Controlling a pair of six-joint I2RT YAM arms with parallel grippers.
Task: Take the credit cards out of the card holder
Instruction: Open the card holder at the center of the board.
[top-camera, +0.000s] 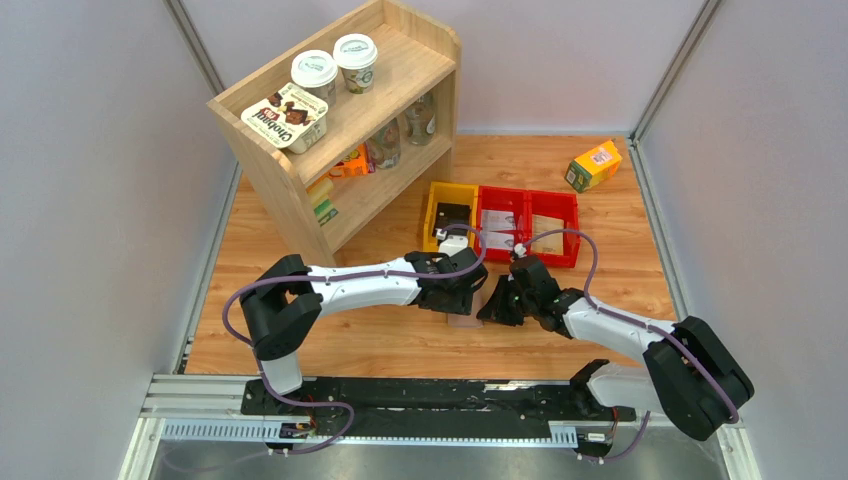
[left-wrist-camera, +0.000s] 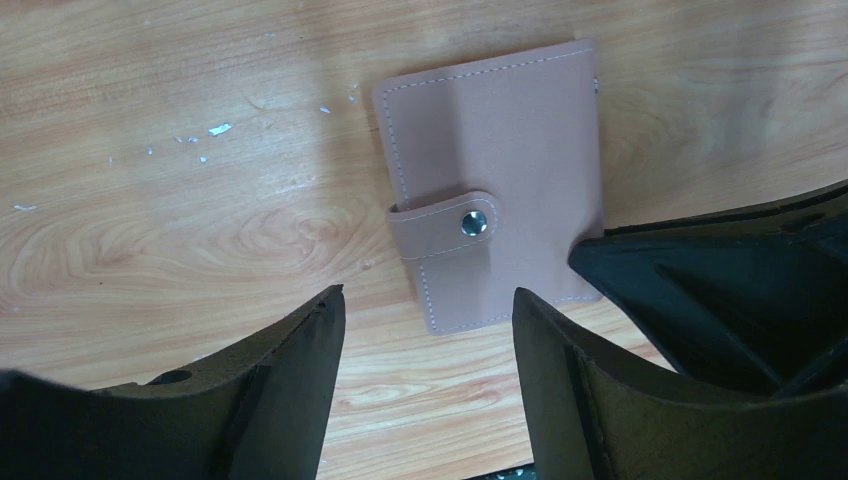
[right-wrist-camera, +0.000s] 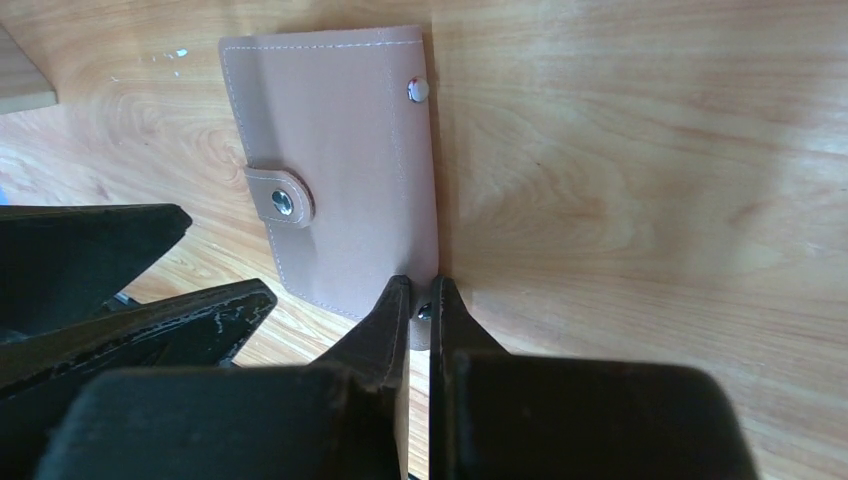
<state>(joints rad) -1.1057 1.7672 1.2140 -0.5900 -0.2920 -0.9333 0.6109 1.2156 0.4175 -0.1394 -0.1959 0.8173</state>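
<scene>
Jaws of the right gripper (right-wrist-camera: 422, 290) are pressed almost together, pinching the near edge of the card holder (right-wrist-camera: 330, 150). The holder lies flat and closed on the wooden table (left-wrist-camera: 150, 200), taupe outside up, its strap (left-wrist-camera: 445, 222) snapped shut. The left gripper (left-wrist-camera: 428, 300) hovers just above it, jaws spread wide, one on each side of the strap end.
</scene>
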